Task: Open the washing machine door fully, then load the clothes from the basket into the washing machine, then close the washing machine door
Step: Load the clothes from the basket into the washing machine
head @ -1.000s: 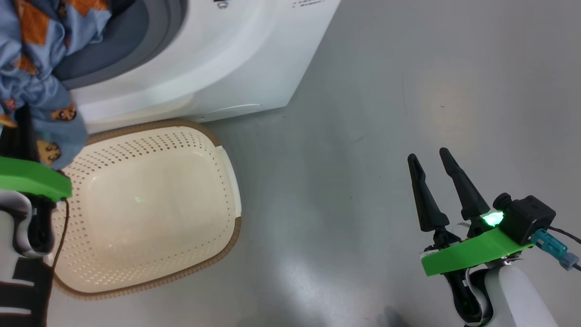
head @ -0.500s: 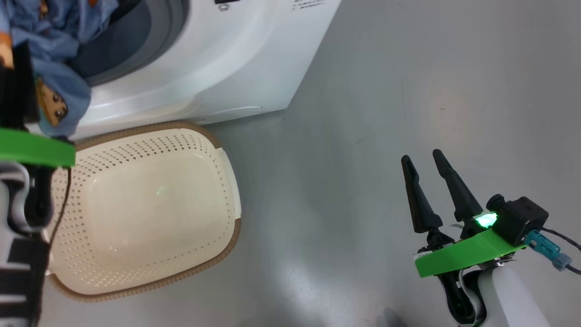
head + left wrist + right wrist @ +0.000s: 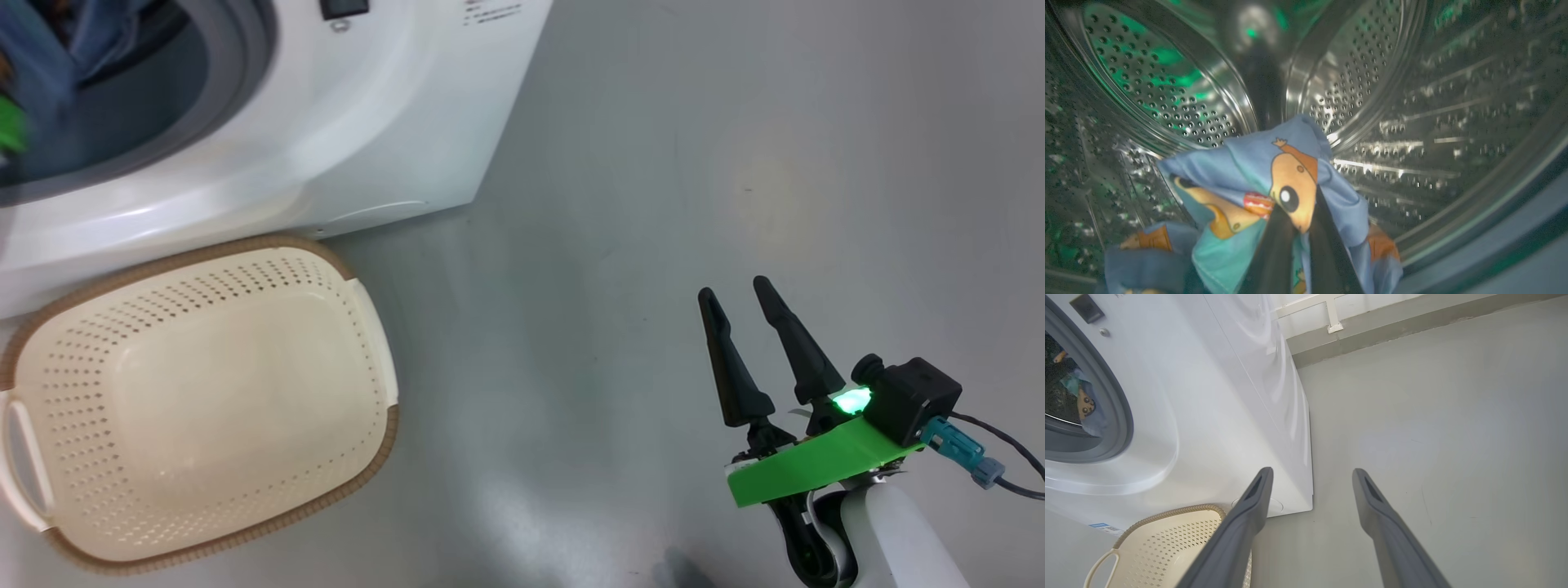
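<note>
Loading step, looks last: L claw clenched on blue cartoon-print garment inside steel drum; basket bare. R claw released, idle over floor. Next: let go deep, withdraw, shut door.

A laundry area. A white front-loading washing machine stands on smooth grey floor, a basket just beside it.

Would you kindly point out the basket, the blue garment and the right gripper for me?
basket [image 3: 204, 408], head view, on its bare perforated bottom.
blue garment [image 3: 1241, 163], left wrist view, on its plain blue upper fold.
right gripper [image 3: 735, 288], head view, midway between its two fingertips.
</note>
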